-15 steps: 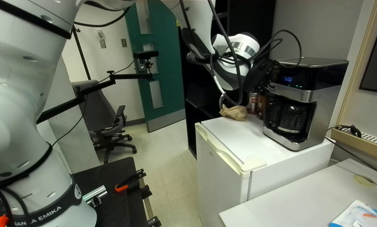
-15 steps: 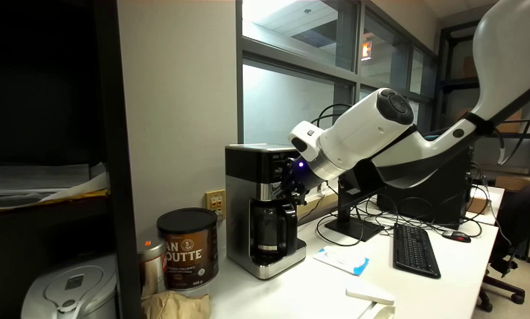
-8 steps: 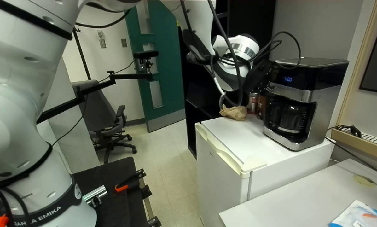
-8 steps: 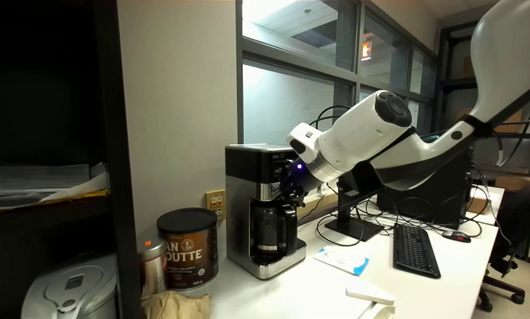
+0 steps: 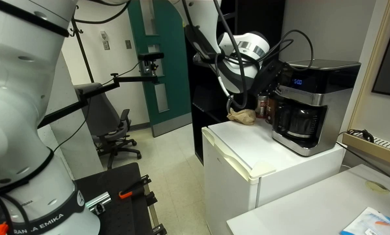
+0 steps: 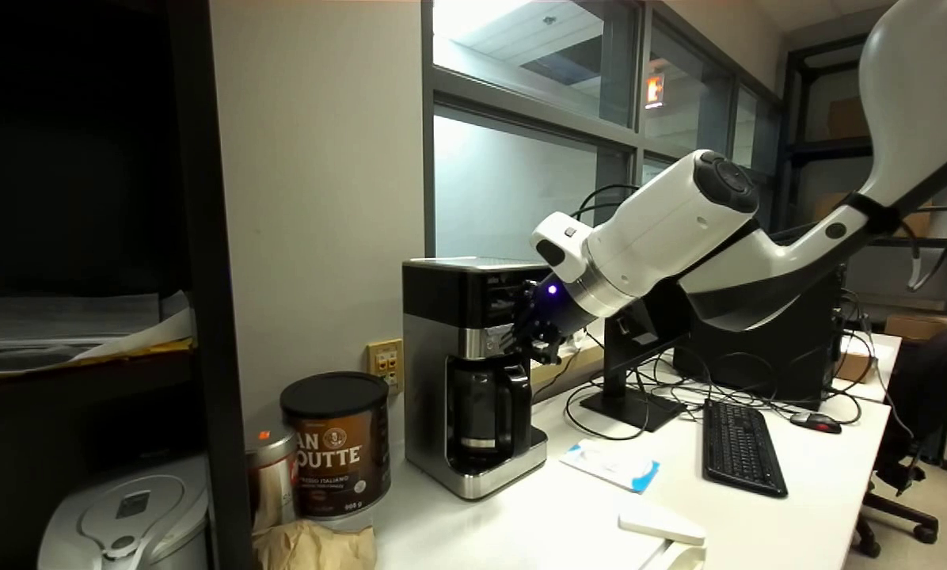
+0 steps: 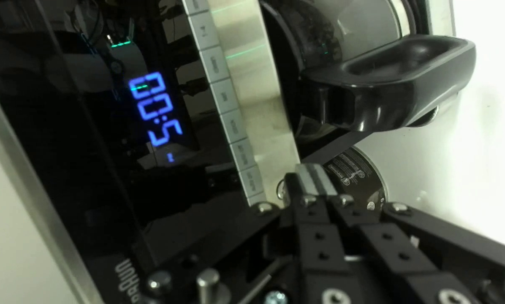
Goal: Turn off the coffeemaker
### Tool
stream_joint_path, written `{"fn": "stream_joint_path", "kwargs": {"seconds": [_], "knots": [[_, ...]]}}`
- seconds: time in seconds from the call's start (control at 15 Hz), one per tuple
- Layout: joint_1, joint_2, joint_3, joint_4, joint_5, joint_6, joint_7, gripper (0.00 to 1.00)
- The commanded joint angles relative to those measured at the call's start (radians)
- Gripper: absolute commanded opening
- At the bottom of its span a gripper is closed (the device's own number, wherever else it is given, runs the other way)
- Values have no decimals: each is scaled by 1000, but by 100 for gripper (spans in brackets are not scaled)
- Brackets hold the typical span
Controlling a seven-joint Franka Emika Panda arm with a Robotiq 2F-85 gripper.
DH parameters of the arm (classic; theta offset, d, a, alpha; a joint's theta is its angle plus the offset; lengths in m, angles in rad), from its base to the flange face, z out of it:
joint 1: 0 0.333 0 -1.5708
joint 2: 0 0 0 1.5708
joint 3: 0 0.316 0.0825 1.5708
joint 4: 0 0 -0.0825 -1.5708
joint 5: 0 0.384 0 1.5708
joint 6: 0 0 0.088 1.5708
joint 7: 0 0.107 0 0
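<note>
The coffeemaker [image 5: 337, 111] stands upright on the white mini fridge; it also shows in an exterior view [image 6: 434, 380]. In the wrist view its silver button band [image 7: 261, 84] runs beside a black panel, where a blue clock display [image 7: 157, 109] is lit. The carafe's black handle [image 7: 387, 84] juts out to the right. My gripper [image 7: 313, 181] is shut and empty, fingertips together. They lie over the lower end of the silver band and partly cover a round button [image 7: 281, 189]. In both exterior views the gripper [image 6: 525, 342] is close in front of the band; contact cannot be told.
A coffee tin [image 6: 339, 451] and a crumpled paper bag [image 5: 242, 117] stand beside the coffeemaker on the fridge [image 5: 231, 182]. A black shelf [image 6: 196, 237] is close by. A white table [image 5: 306, 202] with a packet [image 5: 374, 222] adjoins the fridge.
Small green lights below the clock showed one second ago and are gone since half a second ago. My gripper first dipped slightly, then pulled back a little from the coffeemaker's front.
</note>
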Motion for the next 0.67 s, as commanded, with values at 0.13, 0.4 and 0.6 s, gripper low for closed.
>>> {"fn": "stream_joint_path", "kwargs": {"seconds": [0.13,0.4,0.6], "knots": [[-27,-158,-3,-210,-8,50,5,0],[-27,-225,-2,-305,-26,55,19,0],[-22,-269,-1,-362,-45,54,31,0]]}}
